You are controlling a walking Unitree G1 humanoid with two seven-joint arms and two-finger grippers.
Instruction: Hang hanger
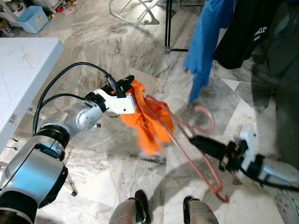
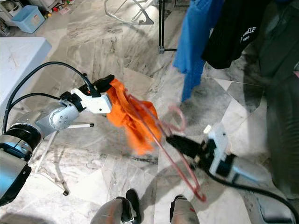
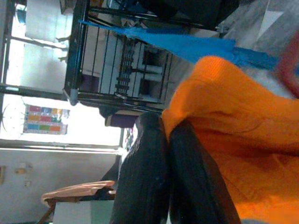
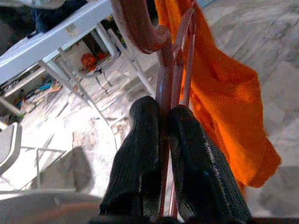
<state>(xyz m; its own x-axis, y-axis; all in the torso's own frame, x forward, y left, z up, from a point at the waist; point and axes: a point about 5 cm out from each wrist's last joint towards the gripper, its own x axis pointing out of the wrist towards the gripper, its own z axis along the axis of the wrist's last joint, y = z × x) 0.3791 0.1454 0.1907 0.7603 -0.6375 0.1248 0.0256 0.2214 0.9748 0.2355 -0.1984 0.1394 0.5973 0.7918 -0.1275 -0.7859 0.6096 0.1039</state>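
Marble floor [image 1: 107, 42] | left hand [image 1: 125, 84] pinches orange cloth [image 1: 147, 121] | right hand [image 1: 198, 140] clamps hanger [image 1: 187, 135]

I am pinching a bright orange cloth [image 1: 147, 120] between the black fingers of my left gripper [image 3: 164, 140], whose body is showing white against my silver arm. My right gripper [image 4: 161, 135], black-fingered too, is clamping a pinkish-red hanger [image 1: 196, 149] with a curved hook of the same colour. The floor [image 1: 117, 51] is showing grey marble veined with darker streaks. A table [image 1: 23, 70] to my left is looking white. Ahead, a blue garment [image 1: 205, 42] is hanging beside a black one [image 1: 247, 32] with white lettering, near a black rack leg [image 1: 167, 25]. A light blue bin [image 1: 32, 18] is sitting in the far corner.
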